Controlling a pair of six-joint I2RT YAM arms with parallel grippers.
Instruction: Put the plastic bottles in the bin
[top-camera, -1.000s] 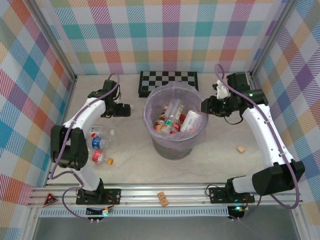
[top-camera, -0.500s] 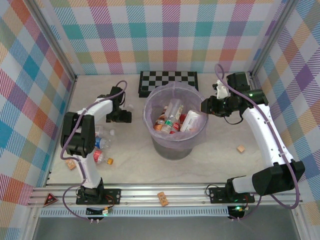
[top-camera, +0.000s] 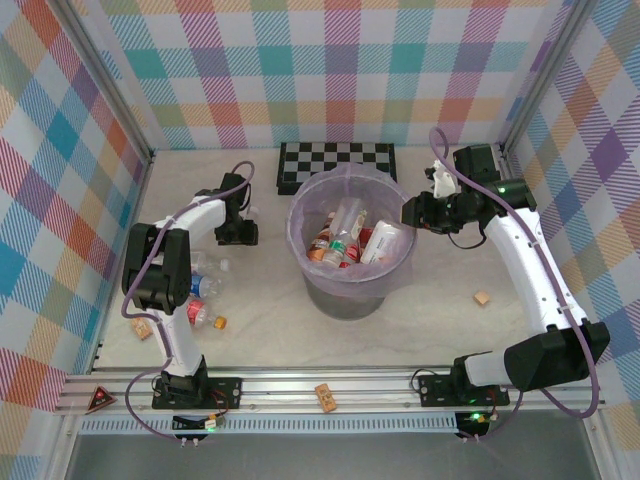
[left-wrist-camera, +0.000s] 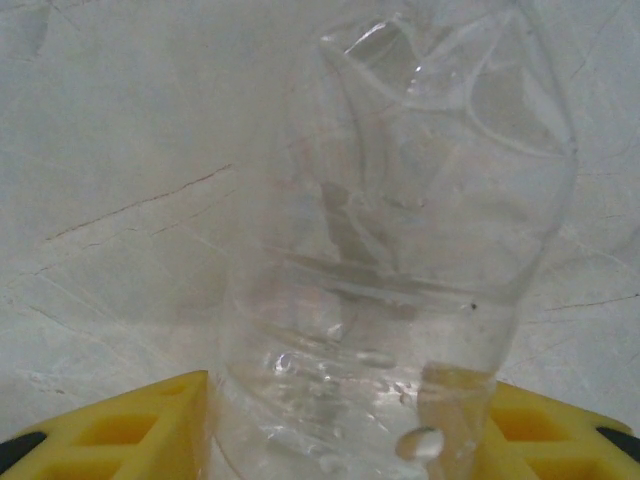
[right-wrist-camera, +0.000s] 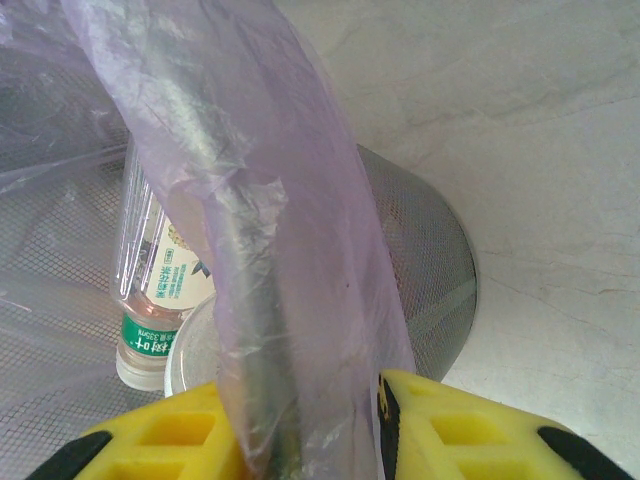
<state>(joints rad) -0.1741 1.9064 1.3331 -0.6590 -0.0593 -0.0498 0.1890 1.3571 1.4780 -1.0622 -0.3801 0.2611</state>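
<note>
several bottles (top-camera: 345, 240) in bin (top-camera: 291, 228), loose bottles (top-camera: 200, 285) remain
left gripper (left-wrist-camera: 350, 390) clamps clear bottle (left-wrist-camera: 400, 250); right gripper (right-wrist-camera: 305, 400) clamps bin rim

Grey bin (top-camera: 345, 300), lavender bag (right-wrist-camera: 300, 200), black-and-white checkerboard (top-camera: 337, 158), pastel plaid walls (top-camera: 330, 70), clear bottle (left-wrist-camera: 400, 250), yellow claw fingers (left-wrist-camera: 120, 430)
</note>
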